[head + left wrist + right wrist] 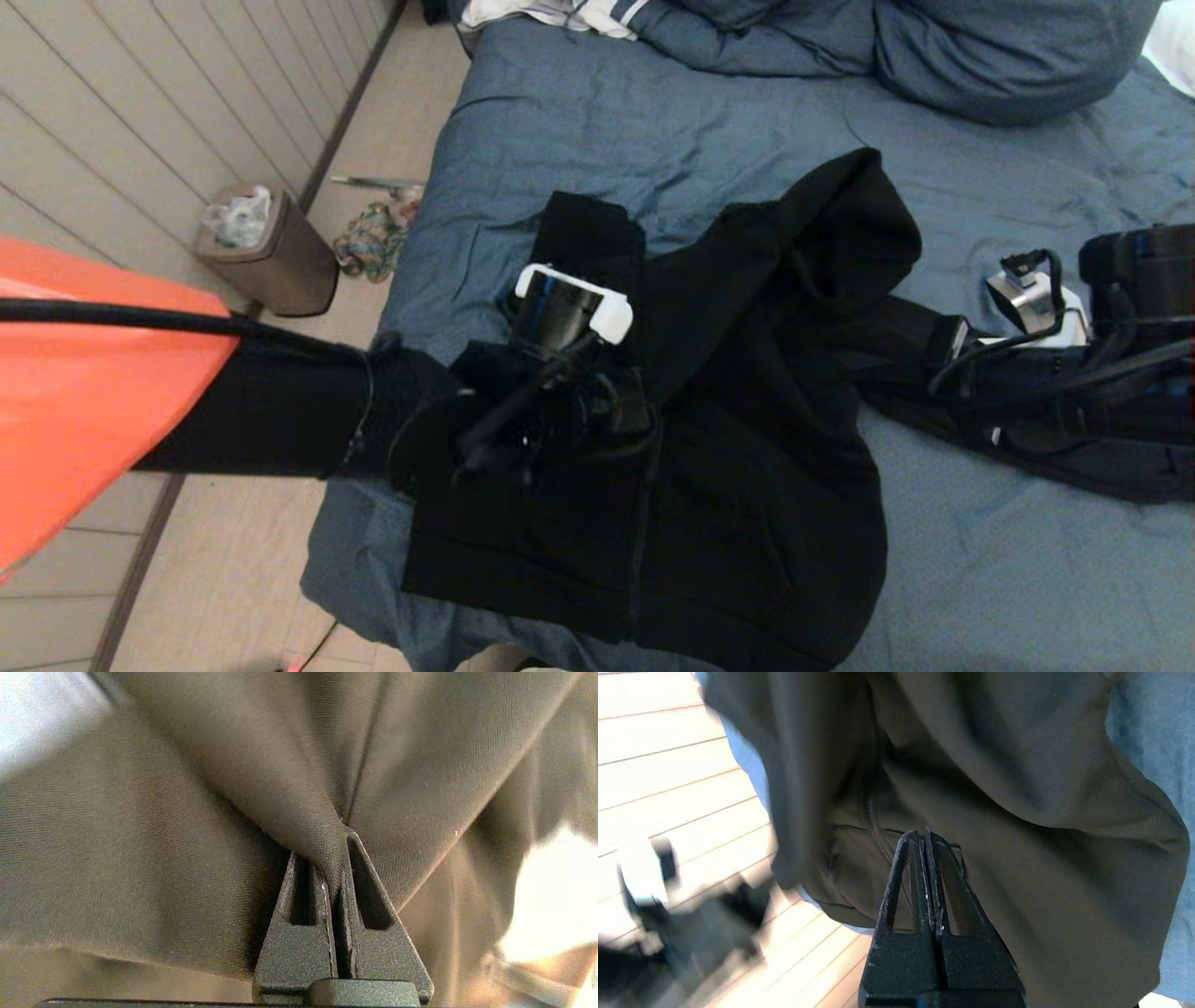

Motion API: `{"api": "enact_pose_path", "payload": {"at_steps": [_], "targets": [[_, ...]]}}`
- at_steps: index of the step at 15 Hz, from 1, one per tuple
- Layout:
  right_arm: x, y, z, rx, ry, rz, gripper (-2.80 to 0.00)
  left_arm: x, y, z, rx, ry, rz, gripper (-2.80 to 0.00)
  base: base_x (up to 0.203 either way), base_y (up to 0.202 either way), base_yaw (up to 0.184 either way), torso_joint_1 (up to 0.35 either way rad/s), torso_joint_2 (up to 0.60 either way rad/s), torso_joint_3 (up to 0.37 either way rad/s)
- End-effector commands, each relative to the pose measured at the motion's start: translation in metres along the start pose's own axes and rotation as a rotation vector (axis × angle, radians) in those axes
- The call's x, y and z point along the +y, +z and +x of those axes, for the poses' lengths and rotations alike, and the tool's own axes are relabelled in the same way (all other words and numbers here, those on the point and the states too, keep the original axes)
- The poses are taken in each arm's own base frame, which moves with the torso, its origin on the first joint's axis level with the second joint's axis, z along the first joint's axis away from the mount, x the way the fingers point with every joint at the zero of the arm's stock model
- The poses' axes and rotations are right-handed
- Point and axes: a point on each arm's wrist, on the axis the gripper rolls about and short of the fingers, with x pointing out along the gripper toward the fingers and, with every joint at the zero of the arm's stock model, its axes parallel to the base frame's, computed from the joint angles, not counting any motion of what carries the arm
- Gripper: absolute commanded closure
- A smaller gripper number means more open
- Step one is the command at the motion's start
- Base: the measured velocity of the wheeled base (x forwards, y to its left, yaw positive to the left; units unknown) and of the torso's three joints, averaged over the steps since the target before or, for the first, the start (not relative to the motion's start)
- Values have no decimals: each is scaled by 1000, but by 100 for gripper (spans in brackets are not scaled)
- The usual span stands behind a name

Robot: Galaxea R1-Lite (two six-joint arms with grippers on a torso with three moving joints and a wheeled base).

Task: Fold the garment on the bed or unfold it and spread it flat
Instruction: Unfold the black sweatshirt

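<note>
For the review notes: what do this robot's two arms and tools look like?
The left arm has an orange shell nearest the camera, then a black covered forearm with loose black cables and a white-edged camera block at the wrist. The right arm is black, with looping black cables and a white and grey camera block. The left tool and right tool each have two matt black, textured, tapered fingers with slotted openings.

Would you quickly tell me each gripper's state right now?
Left gripper: shut on the garment.
Right gripper: shut, against the garment; a grip cannot be told.
</note>
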Motion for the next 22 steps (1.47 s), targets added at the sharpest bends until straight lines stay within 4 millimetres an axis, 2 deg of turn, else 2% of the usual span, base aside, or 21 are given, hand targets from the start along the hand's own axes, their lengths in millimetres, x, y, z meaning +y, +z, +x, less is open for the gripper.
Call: {"api": "enact_pose_path", "payload": {"at_steps": [1,3,10,11,12,14,17,19,21,22], "targets": [[0,0,0,2,1,5,0,-13,-30,-23,44,-43,45,0,0,0,0,0,0,0],[-1,0,2,4,0,6,0,-21,-61,-24,54,-43,84,0,0,0,0,0,0,0],[-6,4,5,-5,-10,13,0,-35,-114,-16,126,-51,170,0,0,0,0,0,0,0],[-7,4,6,-3,-12,15,0,-35,-116,-14,126,-45,175,-247,0,0,0,0,0,0],[-7,4,7,-2,-13,15,0,-36,-116,-12,114,-35,174,-280,0,0,0,0,0,0],[-8,4,8,1,-16,16,0,-36,-110,-18,97,-39,173,-280,0,0,0,0,0,0],[-10,4,10,6,-19,19,0,-41,-82,-43,8,-69,162,-280,0,0,0,0,0,0],[-10,4,11,7,-20,20,0,-33,-40,-69,-109,-72,128,-280,0,0,0,0,0,0],[-11,3,14,14,-23,22,0,-1,10,-81,-235,7,79,-280,0,0,0,0,0,0],[-11,3,14,15,-24,22,0,17,28,-82,-280,54,59,-280,0,0,0,0,0,0]]}}
